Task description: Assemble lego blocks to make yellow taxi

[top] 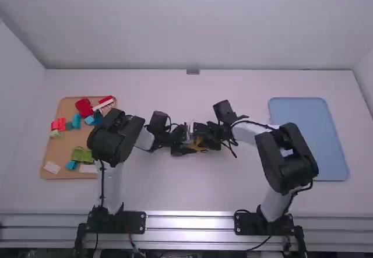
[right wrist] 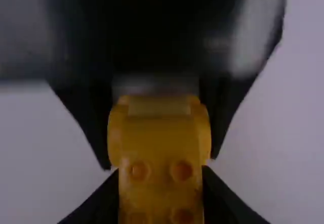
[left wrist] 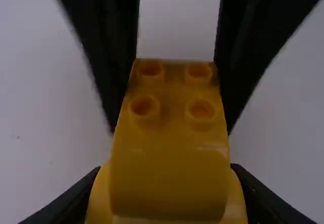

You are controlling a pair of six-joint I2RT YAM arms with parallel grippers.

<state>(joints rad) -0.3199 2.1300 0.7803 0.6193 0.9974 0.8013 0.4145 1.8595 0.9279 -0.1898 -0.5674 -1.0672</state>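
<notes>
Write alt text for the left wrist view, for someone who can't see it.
A yellow block with four round studs and a smooth, rounded end is between two black grippers against a pale background. The left gripper grips the rounded end from both sides; the right gripper is opening at the studded end.

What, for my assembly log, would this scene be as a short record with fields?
workpiece: yellow Lego car body, rounded at one end, studded at the other
left gripper: shut on the rounded end
right gripper: opening at the studded end
brown board: at the table's left, partly behind the left arm
on the board: red blocks, blue blocks, green blocks, white blocks
blue tray: at the table's right
</notes>
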